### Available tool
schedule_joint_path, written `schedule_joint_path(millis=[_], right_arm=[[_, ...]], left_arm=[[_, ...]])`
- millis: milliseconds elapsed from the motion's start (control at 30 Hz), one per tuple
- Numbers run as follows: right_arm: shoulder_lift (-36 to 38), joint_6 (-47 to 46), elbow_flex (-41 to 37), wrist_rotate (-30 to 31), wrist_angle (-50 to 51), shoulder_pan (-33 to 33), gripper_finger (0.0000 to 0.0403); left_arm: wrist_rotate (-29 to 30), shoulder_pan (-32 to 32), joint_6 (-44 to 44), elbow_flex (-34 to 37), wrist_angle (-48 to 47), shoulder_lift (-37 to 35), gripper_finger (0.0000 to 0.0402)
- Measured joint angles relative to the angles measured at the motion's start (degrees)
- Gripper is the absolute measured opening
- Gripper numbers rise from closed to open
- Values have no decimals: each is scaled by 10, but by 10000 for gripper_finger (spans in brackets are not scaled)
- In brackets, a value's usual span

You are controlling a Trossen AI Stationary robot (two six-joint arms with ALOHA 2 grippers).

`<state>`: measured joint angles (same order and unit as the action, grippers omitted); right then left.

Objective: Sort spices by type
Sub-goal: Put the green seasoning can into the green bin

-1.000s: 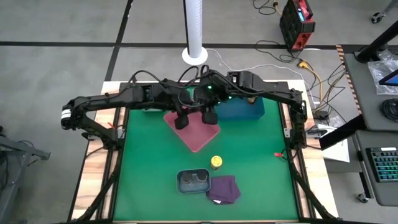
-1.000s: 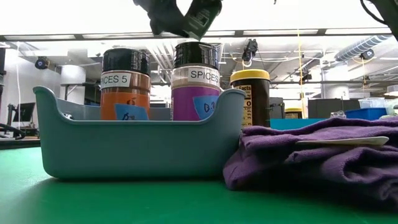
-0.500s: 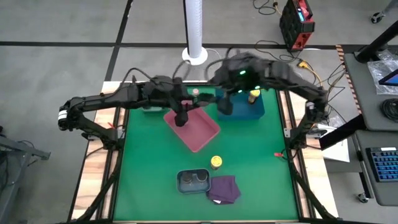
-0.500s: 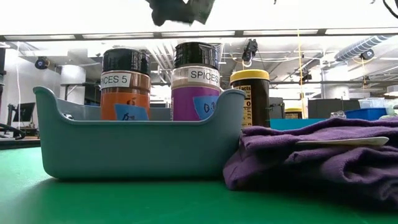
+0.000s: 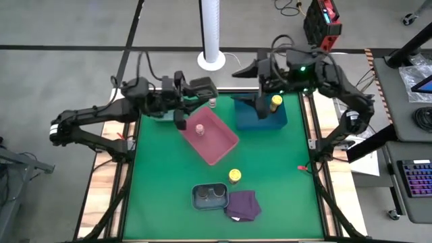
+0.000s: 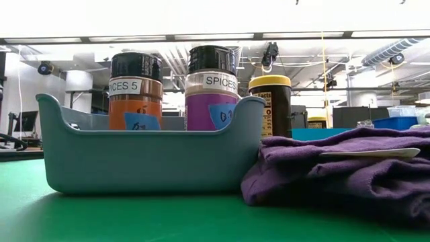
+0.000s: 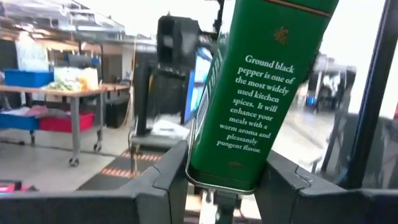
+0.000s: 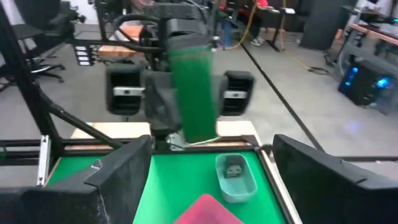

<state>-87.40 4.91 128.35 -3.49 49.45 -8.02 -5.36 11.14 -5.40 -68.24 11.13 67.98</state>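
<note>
My left gripper [image 5: 179,119], at the pink tray's [image 5: 217,143] far left corner, is shut on a green black-pepper tin [image 7: 258,93], which also shows in the right wrist view [image 8: 193,87]. My right gripper [image 5: 260,104] is open and empty above the blue tray [image 5: 263,121], where a yellow jar [image 5: 275,102] stands. A pale pink jar [image 5: 200,128] stands on the pink tray, and another [image 5: 212,102] stands beyond it. A second yellow jar [image 5: 234,175] stands on the mat. Two dark-lidded jars [image 6: 134,94] [image 6: 213,87] stand in the grey tray [image 5: 197,200]. My left gripper pinches the green tin's lower end [image 7: 225,169] between its two fingers [image 7: 169,182]. The fingers lie about level and come from the table's left. The tin stands up from the fingers, slanted, lifted clear of the table.
A purple cloth [image 5: 243,204] lies against the grey tray's right side. A teal tray [image 8: 236,180] holding a dark jar [image 8: 233,167] sits below my left gripper at the table's far left. The green mat between the trays is bare but for the second yellow jar.
My left gripper has gone from over the pink tray toward the table's far left corner, and a pink jar now shows where it was. My right gripper has gone from the pink tray toward the far right, over the blue tray. Both have left the low view upward.
</note>
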Motion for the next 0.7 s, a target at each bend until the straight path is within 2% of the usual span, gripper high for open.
schedule_joint_path(millis=[167, 367, 700], right_arm=[[-24, 1, -14, -1, -64, 12, 335], [-69, 0, -16, 0, -94, 13, 337], [-84, 6, -14, -15, -125, 11, 304]], left_arm=[[2, 0, -13, 32, 41, -26, 121], [3, 0, -16, 42, 37, -27, 121], [3, 0, -15, 43, 37, -23, 121]])
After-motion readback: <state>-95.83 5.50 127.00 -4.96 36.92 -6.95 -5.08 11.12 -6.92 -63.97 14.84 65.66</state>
